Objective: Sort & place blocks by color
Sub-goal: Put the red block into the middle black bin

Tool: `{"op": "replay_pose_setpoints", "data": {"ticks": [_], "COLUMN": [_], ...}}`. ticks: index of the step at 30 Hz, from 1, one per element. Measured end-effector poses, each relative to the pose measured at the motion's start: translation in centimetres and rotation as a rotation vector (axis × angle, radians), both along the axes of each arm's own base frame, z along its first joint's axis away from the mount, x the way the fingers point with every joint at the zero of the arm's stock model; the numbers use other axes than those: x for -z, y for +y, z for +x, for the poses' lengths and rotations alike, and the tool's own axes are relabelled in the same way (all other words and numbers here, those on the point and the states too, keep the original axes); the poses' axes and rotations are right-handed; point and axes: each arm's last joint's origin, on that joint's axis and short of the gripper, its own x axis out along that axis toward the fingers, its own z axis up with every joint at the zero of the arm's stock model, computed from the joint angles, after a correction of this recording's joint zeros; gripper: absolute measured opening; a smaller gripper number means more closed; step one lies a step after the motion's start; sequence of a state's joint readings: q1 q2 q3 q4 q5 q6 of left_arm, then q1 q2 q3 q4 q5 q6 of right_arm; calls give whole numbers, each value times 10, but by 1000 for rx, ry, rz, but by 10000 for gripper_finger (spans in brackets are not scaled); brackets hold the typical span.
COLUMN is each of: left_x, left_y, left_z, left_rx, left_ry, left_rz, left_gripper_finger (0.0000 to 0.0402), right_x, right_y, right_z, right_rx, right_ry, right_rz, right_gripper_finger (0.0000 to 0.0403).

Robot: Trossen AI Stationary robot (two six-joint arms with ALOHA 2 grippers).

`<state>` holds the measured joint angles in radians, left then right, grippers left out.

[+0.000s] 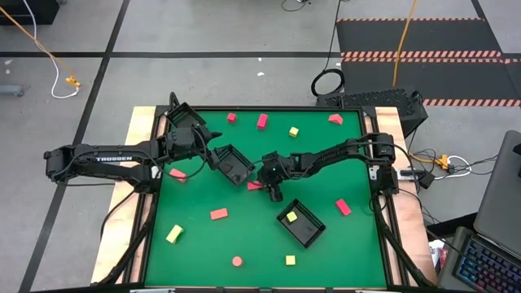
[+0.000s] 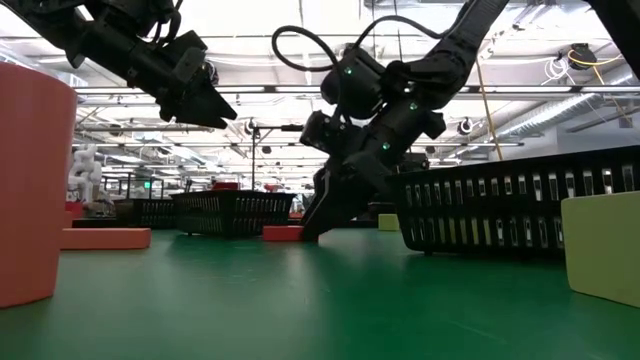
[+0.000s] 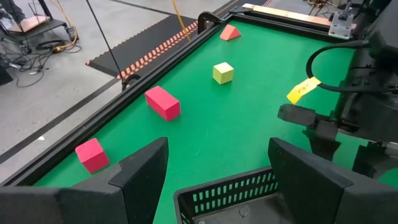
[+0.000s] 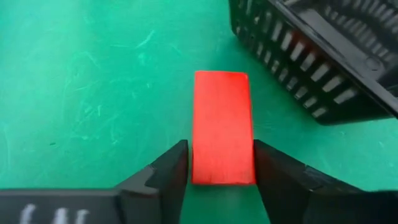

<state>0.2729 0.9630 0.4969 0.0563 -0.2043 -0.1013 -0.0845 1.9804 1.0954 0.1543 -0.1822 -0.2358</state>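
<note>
Red bar block (image 4: 222, 127) flanked closely by right gripper (image 4: 221, 165) jaws on green surface (image 4: 93, 93). Left gripper (image 3: 217, 171) jaws spread wide, held empty above black tray (image 3: 242, 199).

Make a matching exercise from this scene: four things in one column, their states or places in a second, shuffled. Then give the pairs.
Things:
1. left gripper
2. right gripper
3. right tray
4. round block

States or places:
A. holds a yellow block
B. fingers on either side of a red bar lying on the table
C. lies near the table's front edge
D. open above the left tray

Pairs: 1-D, 2-B, 3-A, 4-C
</note>
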Motion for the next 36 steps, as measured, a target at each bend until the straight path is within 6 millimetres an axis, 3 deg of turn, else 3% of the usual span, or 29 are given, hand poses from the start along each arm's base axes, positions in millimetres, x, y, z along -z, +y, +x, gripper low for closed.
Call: {"op": "replay_pose_setpoints", "data": {"ticks": [2, 8, 17, 21, 28, 36], "left_x": [0, 0, 0, 0, -2, -2], "left_y": [0, 0, 0, 0, 0, 0], "left_z": [0, 0, 0, 0, 1, 1], "left_rx": [0, 0, -2, -2, -5, -3], "left_ry": [2, 2, -1, -2, -28, -29], "left_rz": [1, 0, -3, -4, -4, 0], "left_gripper_finger": [278, 278, 278, 278, 278, 278], "right_x": [0, -9, -61, -81, -74, -66], "right_y": [2, 10, 16, 10, -13, -24], "right_z": [0, -1, -4, -3, 0, 10], "right_rx": [-29, -97, -112, -79, -4, 35], "right_ry": [-3, -27, -202, -313, -328, -375], "right_rz": [-22, -67, -85, -90, -81, -67], "right_gripper_finger": [124, 123, 123, 123, 123, 123]}}
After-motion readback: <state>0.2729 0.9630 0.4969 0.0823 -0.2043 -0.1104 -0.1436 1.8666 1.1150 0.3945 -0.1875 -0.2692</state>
